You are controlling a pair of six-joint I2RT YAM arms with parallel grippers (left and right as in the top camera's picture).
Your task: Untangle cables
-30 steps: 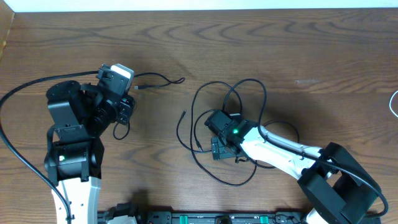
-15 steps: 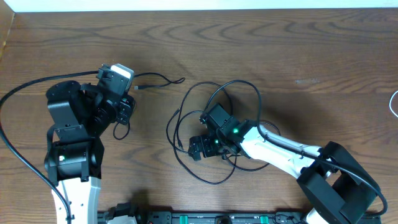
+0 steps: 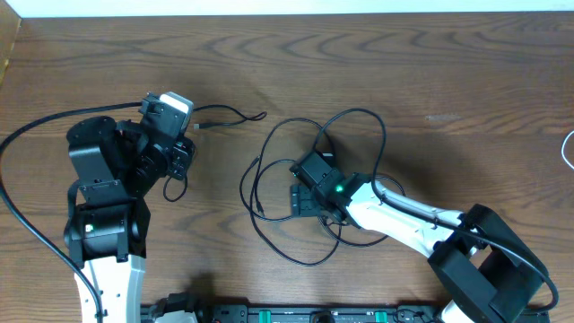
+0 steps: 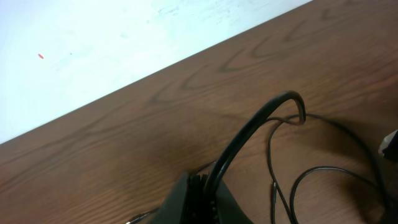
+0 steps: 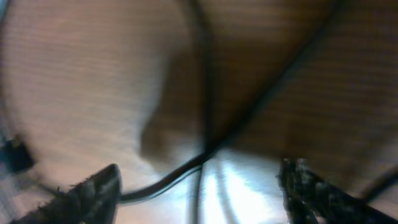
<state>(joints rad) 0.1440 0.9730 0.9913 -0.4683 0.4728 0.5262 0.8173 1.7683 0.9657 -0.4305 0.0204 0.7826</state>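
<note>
**Overhead:** the black cable (image 3: 357, 111) lies in loose loops mid-table (image 3: 430, 72). The right tool (image 3: 303, 199) sits over its crossings. The left tool (image 3: 182, 160) is well apart, and the white cable (image 3: 569, 148) is at the right edge.

**Left wrist:** I cannot tell its grip.

**Right wrist:** the fingers (image 5: 93, 190) are spread with crossing strands between them. Best to pinch only 1 strand and lift slowly.

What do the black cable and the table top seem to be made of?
The black cable looks like a thin cord in a rubber or plastic jacket, fairly matt: it bends into loose loops. The table looks like dark wood or wood-look laminate, I cannot tell which: grain lines show, with only soft glare.
</note>
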